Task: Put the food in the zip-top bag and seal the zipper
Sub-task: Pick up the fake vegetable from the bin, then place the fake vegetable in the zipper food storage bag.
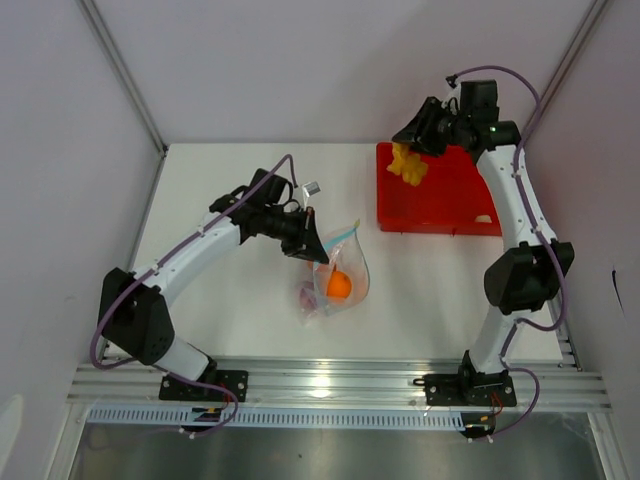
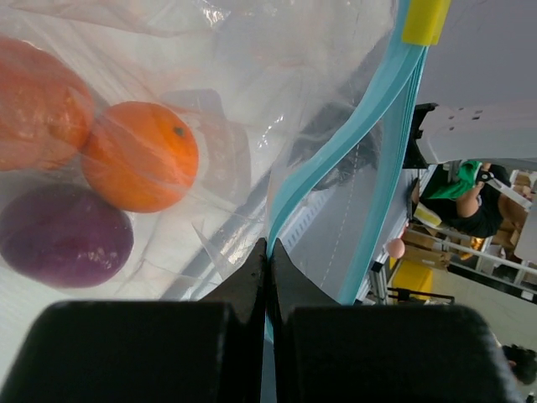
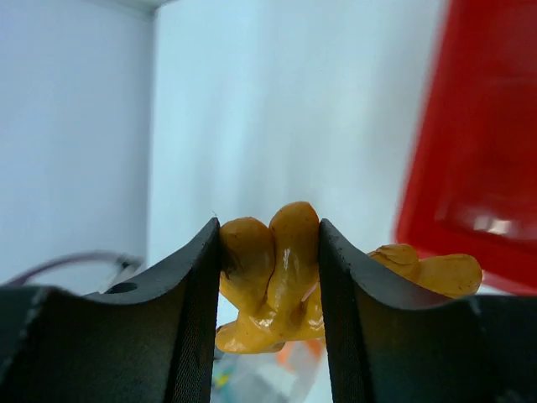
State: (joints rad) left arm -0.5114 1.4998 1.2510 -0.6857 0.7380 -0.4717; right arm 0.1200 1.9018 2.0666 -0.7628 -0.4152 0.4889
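Note:
The clear zip-top bag [image 1: 338,280] lies mid-table with its mouth held up. My left gripper [image 1: 312,243] is shut on the bag's mouth edge, pinching the light blue zipper [image 2: 336,151]. Inside the bag are an orange ball [image 2: 139,155], a purple-grey round piece [image 2: 65,237] and another orange piece [image 2: 38,101]. My right gripper [image 1: 408,152] is raised over the left end of the red tray [image 1: 450,200], shut on a cluster of yellow chunks [image 3: 281,277]. A small whitish piece [image 1: 484,219] rests in the tray's near right corner.
A yellow slider [image 2: 426,20] sits on the zipper's far end. The white side walls and metal frame posts close in the table; an aluminium rail [image 1: 330,385] carries both arm bases at the near edge.

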